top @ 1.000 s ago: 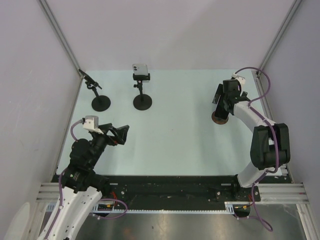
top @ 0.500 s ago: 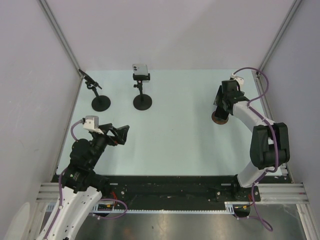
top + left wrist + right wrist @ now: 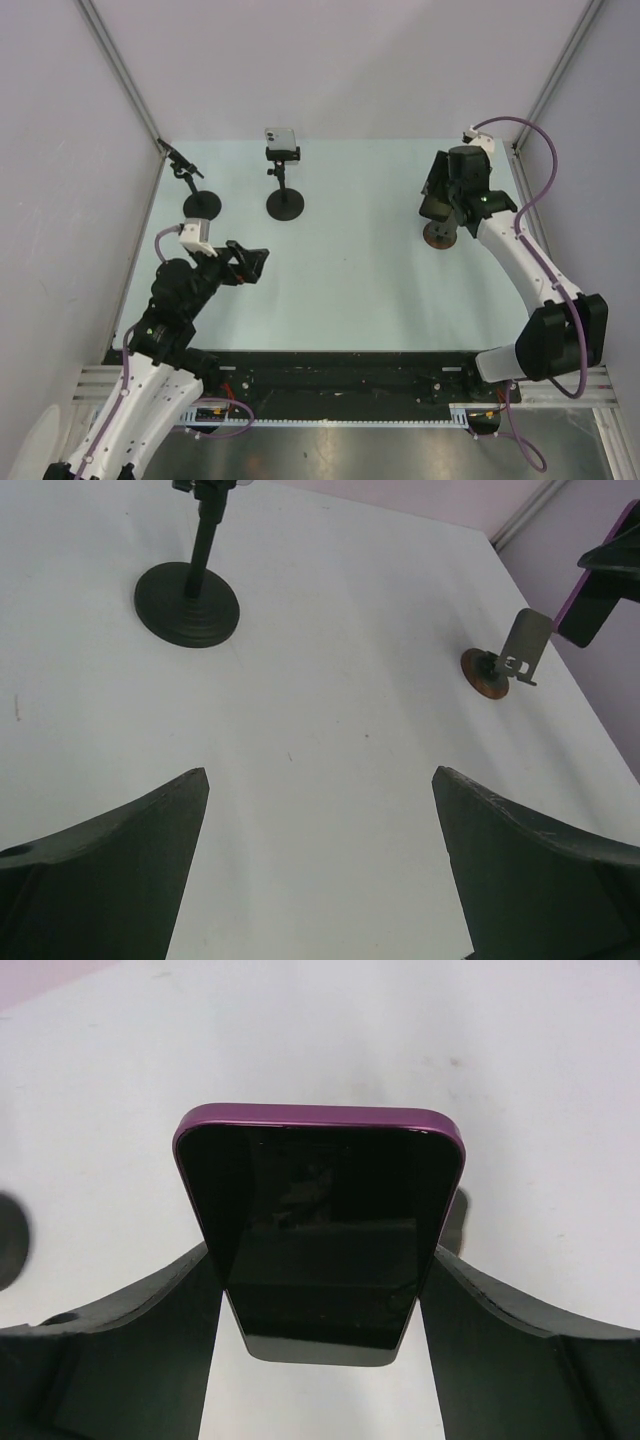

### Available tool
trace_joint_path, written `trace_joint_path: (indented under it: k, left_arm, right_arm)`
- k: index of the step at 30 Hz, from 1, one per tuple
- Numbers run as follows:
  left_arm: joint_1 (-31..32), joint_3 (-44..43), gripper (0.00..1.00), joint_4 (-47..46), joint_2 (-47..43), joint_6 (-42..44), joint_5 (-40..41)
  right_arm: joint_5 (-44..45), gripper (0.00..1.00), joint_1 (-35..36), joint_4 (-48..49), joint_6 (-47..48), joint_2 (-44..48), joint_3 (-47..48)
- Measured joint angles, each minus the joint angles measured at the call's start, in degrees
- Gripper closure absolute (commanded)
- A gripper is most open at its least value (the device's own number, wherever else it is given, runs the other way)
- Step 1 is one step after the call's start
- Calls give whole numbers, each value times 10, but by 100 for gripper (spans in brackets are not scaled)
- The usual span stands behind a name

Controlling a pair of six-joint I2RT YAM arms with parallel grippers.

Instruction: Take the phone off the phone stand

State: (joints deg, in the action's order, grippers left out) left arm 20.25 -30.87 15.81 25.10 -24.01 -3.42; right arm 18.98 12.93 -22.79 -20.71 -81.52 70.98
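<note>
Fingers (image 3: 130, 1350) of the right gripper (image 3: 437, 198) were closed against both long edges of the phone (image 3: 322, 1225), a purple-rimmed handset with a dark screen, gripped between them. That phone was clear of the phone stand (image 3: 512, 658), held up and just beside its metal bracket, not touching it. Its brown round base sat on the pale table (image 3: 350, 260) toward the far right. Left gripper (image 3: 320, 810) hovered over the table's near left, jaws spread fully wide, holding nothing.
</note>
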Motion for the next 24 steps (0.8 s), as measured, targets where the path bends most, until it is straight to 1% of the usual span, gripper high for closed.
trace_joint_path:
  k: [1, 6, 9, 12, 18, 24]
  left_arm:
    - [0, -8, 0, 0, 12, -5, -6]
    - [5, -43, 0, -3, 68, -34, -35]
    - [27, -63, 0, -8, 101, -47, -43]
    - [84, -78, 0, -18, 137, -61, -31]
    - [205, -94, 0, -55, 209, -85, 8]
    - [277, -99, 1, -81, 261, -105, 59]
  right_arm:
    - [-6, 100, 7, -3, -7, 10, 1]
    - [-37, 100, 61, -34, -61, 48, 2]
    - [-52, 100, 97, -51, -95, 53, 2]
    - [-68, 100, 139, -63, -129, 54, 0]
    - [-97, 100, 221, -52, -190, 70, -33]
    - [-127, 100, 279, -25, -229, 70, -62]
